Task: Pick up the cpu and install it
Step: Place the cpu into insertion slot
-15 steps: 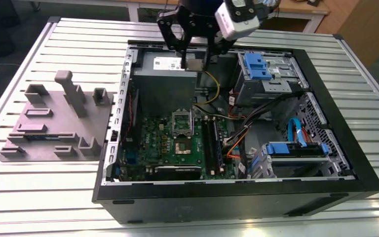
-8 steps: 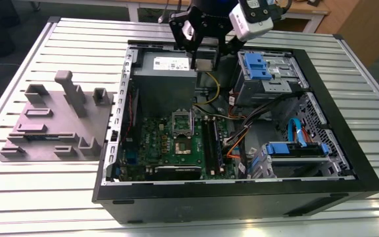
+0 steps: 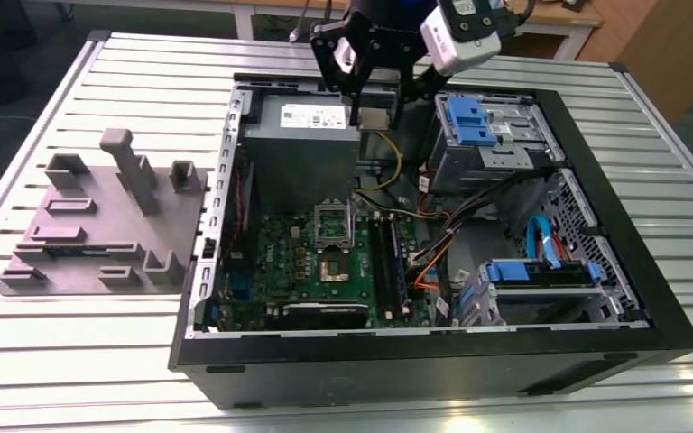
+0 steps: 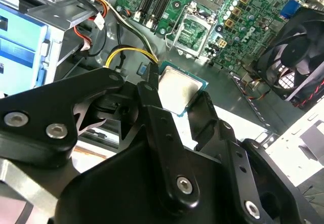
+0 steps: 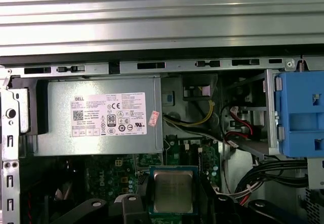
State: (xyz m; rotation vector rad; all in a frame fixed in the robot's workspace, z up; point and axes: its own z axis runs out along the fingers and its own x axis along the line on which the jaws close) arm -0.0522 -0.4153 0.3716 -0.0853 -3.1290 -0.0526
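My gripper [image 3: 372, 110] hangs over the far end of the open computer case, above the power supply, and is shut on the cpu [image 3: 374, 117]. The cpu [image 4: 177, 87] is a small square chip with a silver-grey metal top and a green edge, clamped by two sides between the black fingers [image 4: 150, 95]. In the first wrist view the cpu [image 5: 173, 191] sits level inside the gripper [image 5: 173, 193]. The motherboard socket [image 3: 332, 239] lies open lower in the case, its frame lifted, apart from the chip. The socket [image 4: 195, 32] is also seen beyond the held cpu.
A grey power supply [image 5: 96, 115] with a white label lies under the gripper. Blue drive bays [image 3: 473, 122] and loose cables [image 3: 443, 244] crowd the exterior view's right. A black fan [image 4: 296, 62] sits by the board. A grey tray [image 3: 94, 225] rests outside the case [image 3: 443, 361].
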